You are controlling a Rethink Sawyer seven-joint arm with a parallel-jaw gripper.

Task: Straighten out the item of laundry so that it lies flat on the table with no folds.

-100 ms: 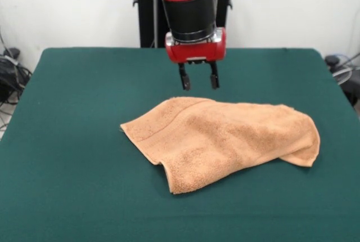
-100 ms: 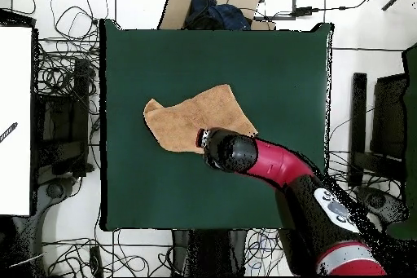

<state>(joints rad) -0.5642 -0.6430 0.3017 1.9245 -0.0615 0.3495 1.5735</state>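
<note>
A peach-orange terry towel [image 1: 225, 138] lies rumpled and folded over itself near the middle of the dark green table [image 1: 73, 140]; a woven band shows along its left edge. My gripper [image 1: 198, 83] hangs open just above the towel's far edge, with nothing between its black fingers [image 1: 184, 79]. From overhead, the towel [image 2: 191, 116] spreads up and left of the arm's wrist [image 2: 228, 151], which hides the gripper and part of the cloth.
Bare green felt surrounds the towel on all sides. Cables, boxes and equipment [image 2: 61, 120] crowd the floor around the table. A cardboard box with dark cloth [image 2: 213, 7] sits past the table's top edge in the overhead view.
</note>
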